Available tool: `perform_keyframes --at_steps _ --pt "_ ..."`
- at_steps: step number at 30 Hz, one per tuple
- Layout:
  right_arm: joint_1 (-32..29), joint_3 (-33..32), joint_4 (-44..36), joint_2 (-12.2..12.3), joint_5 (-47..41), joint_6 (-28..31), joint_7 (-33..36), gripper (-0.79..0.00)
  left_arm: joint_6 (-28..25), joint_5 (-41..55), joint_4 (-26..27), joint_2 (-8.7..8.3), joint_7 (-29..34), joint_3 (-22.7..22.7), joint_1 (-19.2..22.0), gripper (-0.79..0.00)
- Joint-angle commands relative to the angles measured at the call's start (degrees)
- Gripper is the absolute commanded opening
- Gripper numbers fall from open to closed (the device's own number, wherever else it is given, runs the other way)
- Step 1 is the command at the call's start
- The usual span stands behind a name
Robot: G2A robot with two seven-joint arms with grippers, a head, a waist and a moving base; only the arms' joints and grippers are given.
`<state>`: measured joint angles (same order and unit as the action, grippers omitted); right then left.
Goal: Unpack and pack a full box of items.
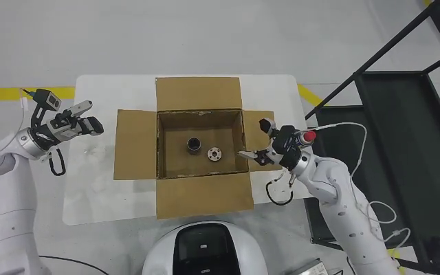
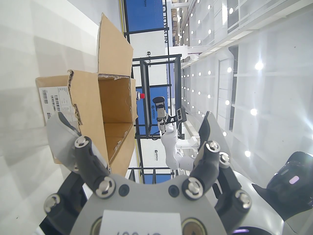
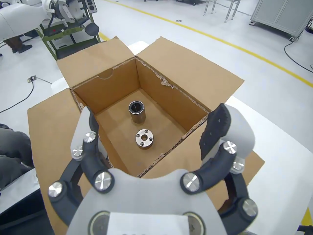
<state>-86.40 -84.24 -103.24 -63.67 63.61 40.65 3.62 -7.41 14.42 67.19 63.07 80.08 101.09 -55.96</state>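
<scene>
An open cardboard box (image 1: 199, 93) stands in the middle of the white table (image 1: 103, 185), all its flaps folded outward. On its floor rest a dark metal cylinder (image 1: 194, 144) (image 3: 137, 111), standing upright, and a round silver flange (image 1: 214, 152) (image 3: 144, 138) with holes, lying flat beside it. My right gripper (image 1: 253, 141) (image 3: 151, 121) hovers open over the box's right flap, at the rim (image 3: 171, 99), holding nothing. My left gripper (image 1: 91, 117) (image 2: 132, 125) is open and empty above the table's left edge, facing the box's labelled side (image 2: 85, 99).
A black metal rack (image 1: 385, 117) stands close to the table's right side, behind the right arm. Bare table surface lies left of the box and along the front. A green cart (image 3: 71, 35) sits on the floor beyond the table's left side.
</scene>
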Motion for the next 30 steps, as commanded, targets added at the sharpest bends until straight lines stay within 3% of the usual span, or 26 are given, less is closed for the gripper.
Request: perform_keyframes --at_steps 1,15,23,30 --pt "0.1 0.0 0.0 0.0 0.0 0.0 0.3 0.0 0.0 0.0 0.0 0.0 0.0 0.0 0.0 0.0" --pt "0.3 -0.4 -0.6 0.1 0.9 0.1 -1.1 0.0 0.0 0.0 0.0 0.0 0.0 0.0 0.0 0.0" --pt "-2.7 -10.4 10.1 1.0 8.9 -3.5 -17.9 0.0 0.0 0.0 0.0 0.0 0.0 0.0 0.0 0.0" --pt "-4.0 -15.1 21.4 1.6 6.8 1.8 -28.6 0.0 0.0 0.0 0.0 0.0 0.0 0.0 0.0 0.0"
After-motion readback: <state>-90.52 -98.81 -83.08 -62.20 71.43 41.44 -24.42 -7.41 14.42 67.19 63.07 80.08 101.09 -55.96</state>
